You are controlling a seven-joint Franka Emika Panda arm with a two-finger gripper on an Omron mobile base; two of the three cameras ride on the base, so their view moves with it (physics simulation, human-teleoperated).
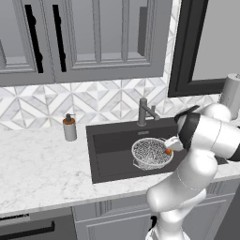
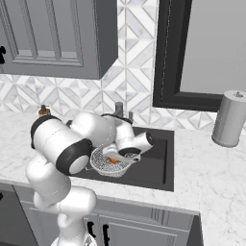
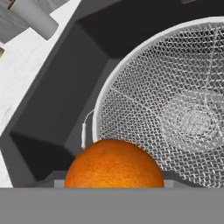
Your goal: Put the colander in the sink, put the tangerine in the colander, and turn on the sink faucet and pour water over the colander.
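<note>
The colander sits in the sink, near the basin's middle from side to side and nearer its front wall than the back wall where the sink faucet stands. My pincer hangs over the colander's right rim, and the tangerine is at its tip, just above the mesh and not yet resting in the bowl. In the hand view the fruit lies right at the base of the picture where my fingers would rise, so the fingers themselves are hidden; I judge that the jaws are closed on the tangerine across its middle, but I cannot confirm the contact from these pictures. Handling notes: the tangerine is light, round and slightly yielding, with a dimpled skin that gives fair friction; hold it across its widest part with moderate force, since a hard squeeze would bruise it and an off-centre hold would let it roll out. The colander is thin, stiff mesh and very light, so it may shift or tip if struck on the rim; its side handle or rim is the proper place to take hold. Releasing low over the bowl's centre should prevent the fruit bouncing. The faucet is not yet running.
</note>
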